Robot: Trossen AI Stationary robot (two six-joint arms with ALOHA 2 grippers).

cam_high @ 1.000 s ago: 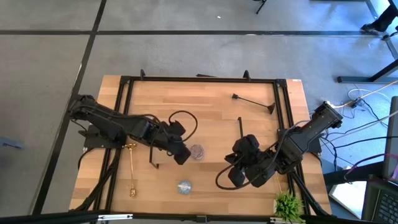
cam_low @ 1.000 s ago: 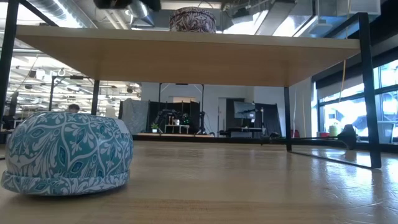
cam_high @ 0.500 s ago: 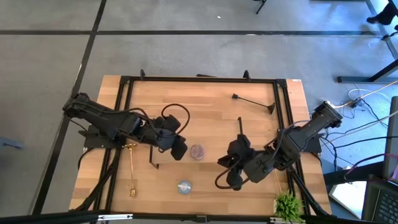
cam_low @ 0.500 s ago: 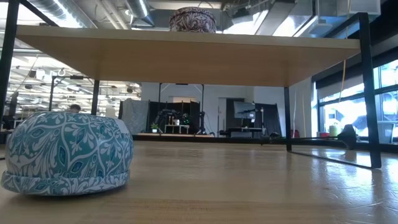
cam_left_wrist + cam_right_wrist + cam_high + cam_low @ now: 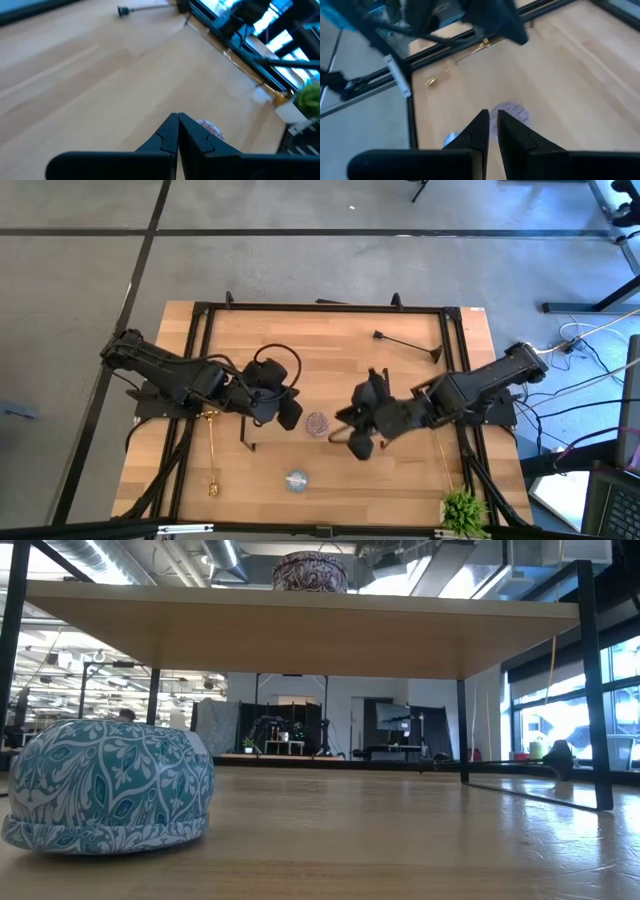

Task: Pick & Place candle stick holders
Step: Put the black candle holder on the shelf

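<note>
Grippers left (image 5: 291, 415) and right (image 5: 359, 446) both closed, empty, flanking mauve round (image 5: 318, 423); no legible writing

Small green plant (image 5: 463, 510) at table corner, wooden board (image 5: 330, 350) (black end rails)

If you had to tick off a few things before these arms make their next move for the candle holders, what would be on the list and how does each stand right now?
1. Left gripper empty: ok, fingers shut with nothing between them.
2. Right gripper empty: ok, fingers nearly together, nothing between them.
3. Room between the arms: not ok, in the high view both grippers hang close on either side of the mauve round.
4. Pale blue round free to reach: ok, it sits alone near the front edge.
5. Gold stem upright: not ok, it lies flat along the left rail.
6. Black stem upright: not ok, it lies flat near the far right corner.
</note>
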